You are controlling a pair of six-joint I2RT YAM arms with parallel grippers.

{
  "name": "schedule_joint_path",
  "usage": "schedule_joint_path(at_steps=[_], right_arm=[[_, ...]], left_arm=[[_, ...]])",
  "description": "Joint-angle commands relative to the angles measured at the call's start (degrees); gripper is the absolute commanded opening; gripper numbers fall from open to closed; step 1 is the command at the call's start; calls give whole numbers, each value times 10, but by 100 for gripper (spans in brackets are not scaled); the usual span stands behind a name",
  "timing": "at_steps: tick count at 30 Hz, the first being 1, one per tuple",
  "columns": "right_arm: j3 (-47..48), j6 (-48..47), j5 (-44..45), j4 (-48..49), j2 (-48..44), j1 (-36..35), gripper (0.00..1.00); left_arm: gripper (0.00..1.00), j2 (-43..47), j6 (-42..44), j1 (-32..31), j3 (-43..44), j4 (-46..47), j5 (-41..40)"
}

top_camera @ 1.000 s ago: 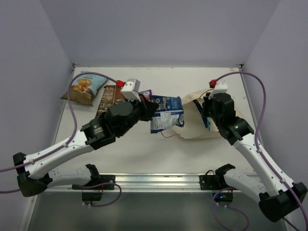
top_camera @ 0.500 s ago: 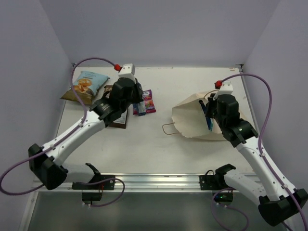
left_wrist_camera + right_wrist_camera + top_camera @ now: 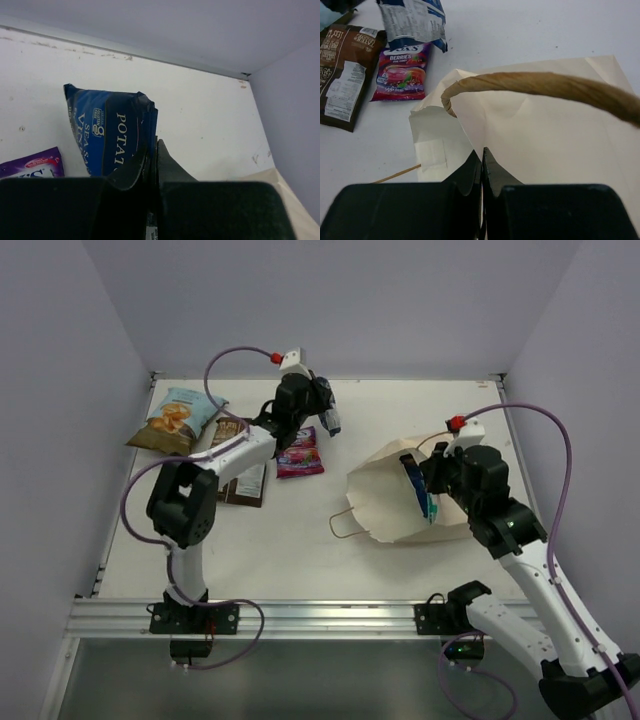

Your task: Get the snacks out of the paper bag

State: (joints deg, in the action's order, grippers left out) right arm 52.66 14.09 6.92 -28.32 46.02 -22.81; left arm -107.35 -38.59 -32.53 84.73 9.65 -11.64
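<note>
My left gripper [image 3: 322,408] is shut on a blue-and-white packet [image 3: 329,418] and holds it above the back of the table; the left wrist view shows the packet [image 3: 107,132] pinched between the fingers [image 3: 167,162]. The magenta-purple packet [image 3: 298,452], the long dark brown packet [image 3: 240,465] and the light blue-and-tan chip bag [image 3: 178,420] lie at the back left. The paper bag [image 3: 390,505] lies on its side at the right. My right gripper [image 3: 425,483] is shut on the paper edge of the bag's mouth [image 3: 470,135]. Something blue [image 3: 416,488] shows at the mouth.
One cord handle [image 3: 345,523] lies on the table left of the bag; the other [image 3: 545,85] arches over the right wrist view. The side walls stand close to the table's left and right edges. The rail with the arm bases [image 3: 330,615] runs along the near edge.
My left arm has carried the blue-and-white packet from beside the bag to the back of the table, past the magenta packet. The right gripper has kept hold of the bag, which shifted a little.
</note>
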Motion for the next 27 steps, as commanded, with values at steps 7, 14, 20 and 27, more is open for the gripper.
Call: schedule_joint_path(at_steps=[7, 14, 20, 27], right_arm=[[0, -13, -49, -2, -13, 0, 0], [1, -14, -49, -4, -11, 0, 0], [14, -20, -41, -15, -8, 0, 0], [32, -41, -61, -17, -18, 0, 0]], left_arm=[[59, -148, -59, 28, -56, 102, 107], [90, -54, -11, 34, -123, 6, 40], [95, 75, 5, 22, -178, 6, 94], [95, 265, -15, 12, -269, -43, 68]])
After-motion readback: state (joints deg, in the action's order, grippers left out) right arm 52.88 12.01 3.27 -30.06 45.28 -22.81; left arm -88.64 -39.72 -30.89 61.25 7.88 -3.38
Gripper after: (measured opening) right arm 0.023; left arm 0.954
